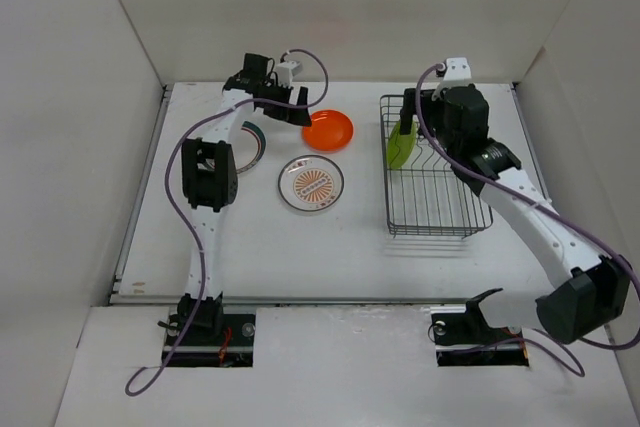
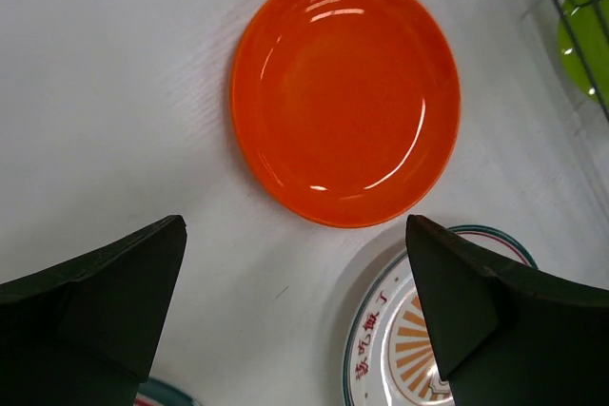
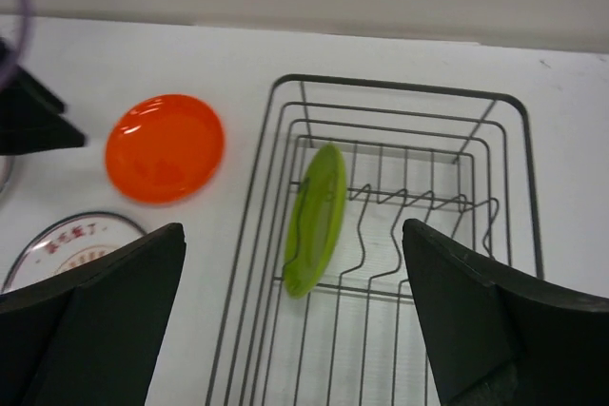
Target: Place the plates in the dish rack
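Robot lab test cell: bare white table (image 1: 330,257) boxed in by plain white panels (image 1: 60,147), left arm (image 1: 205,207) and right arm (image 1: 530,217) bolted at its near edge, purple cabling (image 1: 140,384) running loose.

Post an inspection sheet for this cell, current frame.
Surface: white table.
Job's things: lime green plate stands on edge in the dish rack. The orange plate and sunburst plate lie flat on the table. The ringed plate lies flat too, partly hidden by the left arm.
Clutter: nothing seen.
Hands: left hand is open above the table beside the orange plate. The right hand is open above the rack. Both are empty.
Cables: purple cables loop along both arms.
Surroundings: plain white walls on three sides.
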